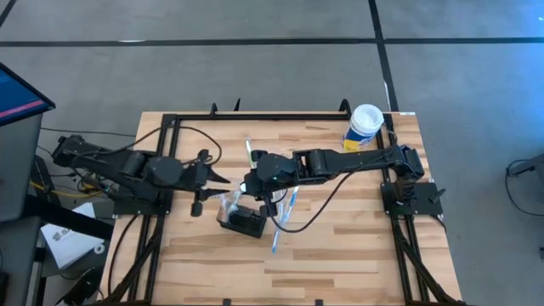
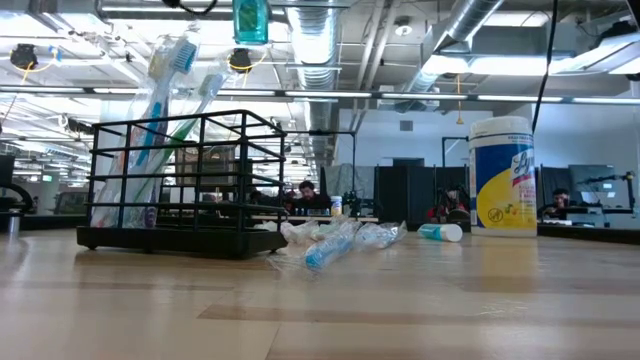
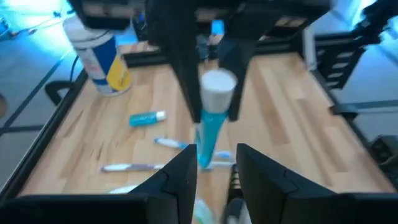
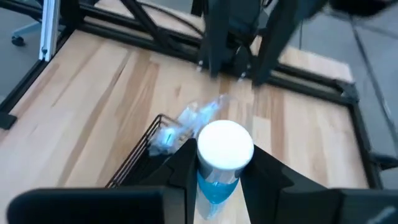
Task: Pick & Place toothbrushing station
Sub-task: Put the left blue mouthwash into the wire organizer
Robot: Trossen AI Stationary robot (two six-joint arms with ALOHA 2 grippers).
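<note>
The right gripper [image 4: 217, 171] pinches a white-capped blue tube [image 4: 222, 155] just above the black holder [image 1: 245, 223] at mid-table — lower it straight in. Left gripper [image 3: 214, 165] (narrowly parted, empty) moves just beside.

Both arms are matte black, built of chunky jointed segments; the left arm [image 1: 140, 170] and right arm [image 1: 340, 161] trail thin black cables (looping loosely over the wood). Each gripper ends in two flat, dark, wedge-shaped fingers [image 3: 180, 177].
</note>
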